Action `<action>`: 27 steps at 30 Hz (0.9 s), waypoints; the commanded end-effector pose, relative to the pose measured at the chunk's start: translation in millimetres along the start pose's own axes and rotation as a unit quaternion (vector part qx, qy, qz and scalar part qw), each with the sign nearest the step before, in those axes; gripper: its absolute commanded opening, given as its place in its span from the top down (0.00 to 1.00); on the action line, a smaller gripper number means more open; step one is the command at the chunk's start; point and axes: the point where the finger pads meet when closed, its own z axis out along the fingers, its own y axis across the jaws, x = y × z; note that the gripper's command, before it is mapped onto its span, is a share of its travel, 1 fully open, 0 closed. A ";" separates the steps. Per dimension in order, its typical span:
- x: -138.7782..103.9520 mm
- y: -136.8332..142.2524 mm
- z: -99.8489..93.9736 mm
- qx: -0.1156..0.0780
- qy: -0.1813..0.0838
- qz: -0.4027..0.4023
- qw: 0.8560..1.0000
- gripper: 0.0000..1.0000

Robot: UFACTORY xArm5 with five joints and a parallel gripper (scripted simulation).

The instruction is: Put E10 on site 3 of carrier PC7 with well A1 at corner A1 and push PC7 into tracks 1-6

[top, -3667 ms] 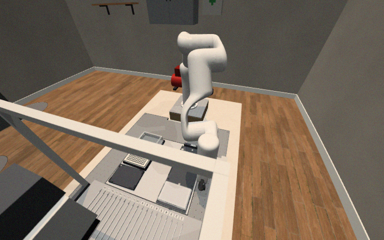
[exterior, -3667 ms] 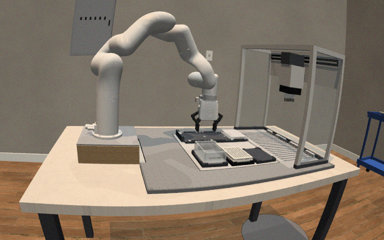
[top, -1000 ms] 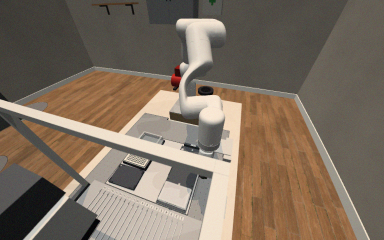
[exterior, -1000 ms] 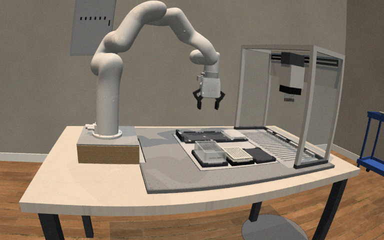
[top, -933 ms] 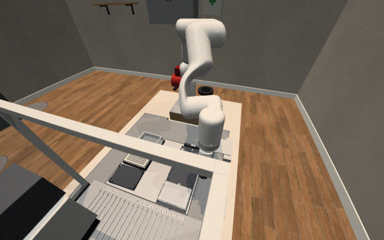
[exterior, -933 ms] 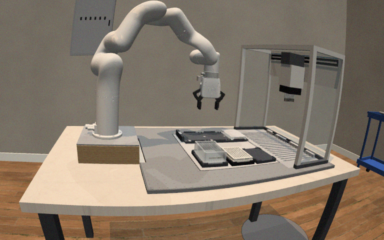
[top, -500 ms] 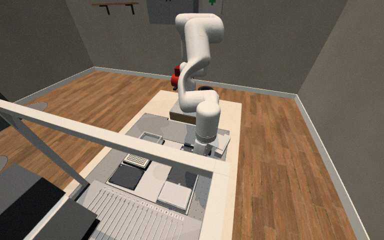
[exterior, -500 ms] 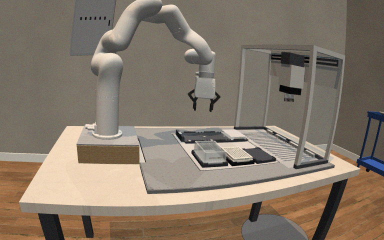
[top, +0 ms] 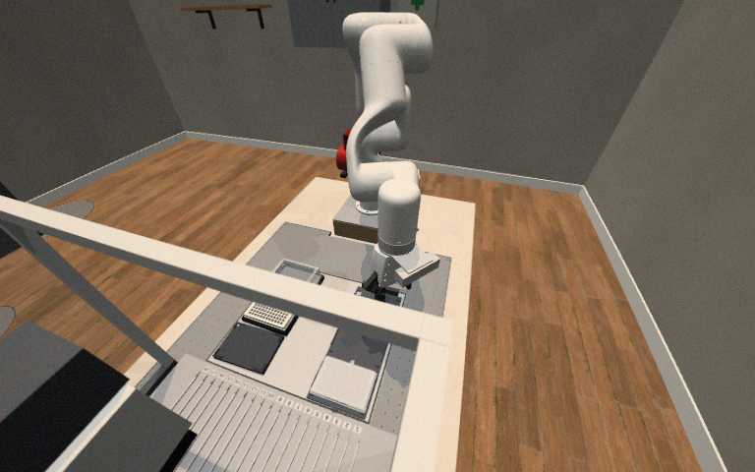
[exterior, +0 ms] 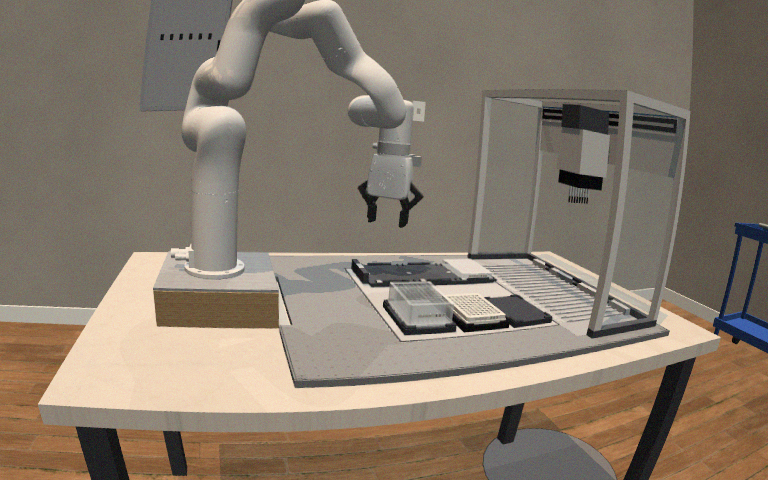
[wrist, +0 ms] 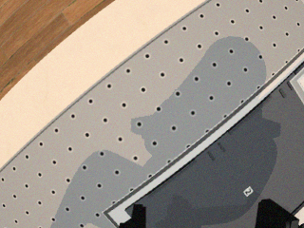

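Along the near long edge of the table (top: 464,250) (exterior: 113,396) (wrist: 95,52), a bit in from it, sits the clear deep-well block E07 (top: 298,270) (exterior: 420,303), on the nest closest to the robot's end. Next to it is the 96-well plate E01 (top: 268,315) (exterior: 474,307). Then comes the dark nest S3 (top: 249,347) (exterior: 526,310) with no plate on it. Leave all of these alone.

Farther back, toward the far long edge, lies the plate carrier PC7 (top: 356,347) (exterior: 404,272) (wrist: 214,185). The white 384-well plate E10 (top: 343,383) (exterior: 465,268) (wrist: 300,85) is on its end next to the rails. It looks flat, but I cannot tell where its A1 corner is. Sites 1 and 2 have no plates.

The gripper (top: 374,289) (exterior: 387,217) (wrist: 202,225) is up above the carrier. Its fingers are wide apart with nothing in them.

The loading rails (top: 266,428) (exterior: 560,288) are at the table end away from the robot. I cannot see a lit lamp.

I think the job now is to get to the handle end and push. Come down slowly, and keep off the site walls. Make the carrier straight with tracks 1-6 first, then push gently from the middle. A crooked push could put it up on the ribs or bump E10 loose.

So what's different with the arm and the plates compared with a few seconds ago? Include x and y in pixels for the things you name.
The gripper (top: 376,290) (exterior: 387,222) (wrist: 202,225) has risen from low over the carrier (top: 356,353) (exterior: 402,272) (wrist: 214,180), moved back toward the arm's base and turned. It's still open. The carrier, E10 (top: 344,383) (exterior: 465,268) (wrist: 300,83) on it, E01 (top: 269,315) (exterior: 475,307) and E07 (top: 298,270) (exterior: 421,302) look unmoved.
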 end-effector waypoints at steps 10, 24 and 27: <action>-51.4 -21.2 -1.7 -0.002 0.007 0.190 0.982 0.19; -105.9 -43.7 -0.8 0.000 0.007 0.381 0.925 0.19; -105.9 -43.7 -0.8 0.000 0.007 0.427 0.904 0.19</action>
